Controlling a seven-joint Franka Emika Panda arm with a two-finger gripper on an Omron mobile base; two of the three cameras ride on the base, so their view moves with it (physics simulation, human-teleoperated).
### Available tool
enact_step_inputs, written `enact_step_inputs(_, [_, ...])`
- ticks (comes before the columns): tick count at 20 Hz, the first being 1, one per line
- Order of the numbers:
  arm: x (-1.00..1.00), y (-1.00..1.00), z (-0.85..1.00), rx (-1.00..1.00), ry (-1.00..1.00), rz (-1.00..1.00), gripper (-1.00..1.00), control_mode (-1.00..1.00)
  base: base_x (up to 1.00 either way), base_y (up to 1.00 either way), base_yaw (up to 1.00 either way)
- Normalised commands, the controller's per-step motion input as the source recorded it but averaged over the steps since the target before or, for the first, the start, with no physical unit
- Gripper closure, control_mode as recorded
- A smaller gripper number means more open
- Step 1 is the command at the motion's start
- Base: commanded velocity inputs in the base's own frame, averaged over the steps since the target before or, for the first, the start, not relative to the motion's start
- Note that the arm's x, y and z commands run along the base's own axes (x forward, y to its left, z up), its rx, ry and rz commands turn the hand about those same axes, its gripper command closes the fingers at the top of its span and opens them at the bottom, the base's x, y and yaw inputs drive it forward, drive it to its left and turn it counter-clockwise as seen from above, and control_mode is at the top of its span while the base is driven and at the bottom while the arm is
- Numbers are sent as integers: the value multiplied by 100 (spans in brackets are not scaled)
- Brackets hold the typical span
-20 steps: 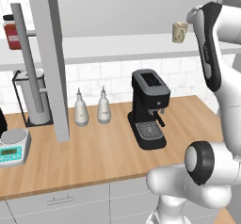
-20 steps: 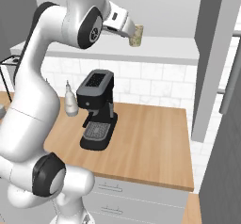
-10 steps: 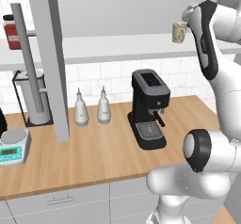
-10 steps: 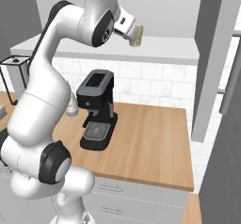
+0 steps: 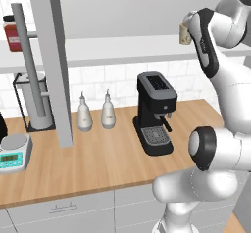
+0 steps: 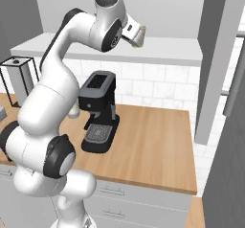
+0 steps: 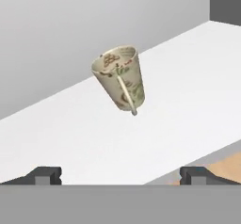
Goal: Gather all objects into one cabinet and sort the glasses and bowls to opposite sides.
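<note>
One beige mug (image 7: 120, 79) (handle facing camera) on white shelf (image 7: 188, 77), fingers (image 7: 47, 175) spread wide, empty.

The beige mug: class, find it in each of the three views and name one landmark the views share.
Left base view: the beige mug sits at the upper right, on the white shelf board, partly behind the arm.
Right base view: top centre, on the shelf beside the wrist.
Hand view: centre, handle facing the camera, on the shelf.
Shared landmark: the white shelf board.
</note>
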Motion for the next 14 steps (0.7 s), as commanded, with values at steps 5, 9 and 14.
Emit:
enact_step_inputs(5, [65, -21, 0, 8, 0, 1, -100, -100, 0, 0, 0])
enact_step_inputs(9, [73, -62, 0, 0, 0, 8, -100, -100, 0, 0, 0])
enact_step_inputs(14, [45, -27, -7, 2, 0, 6, -100, -100, 0, 0, 0])
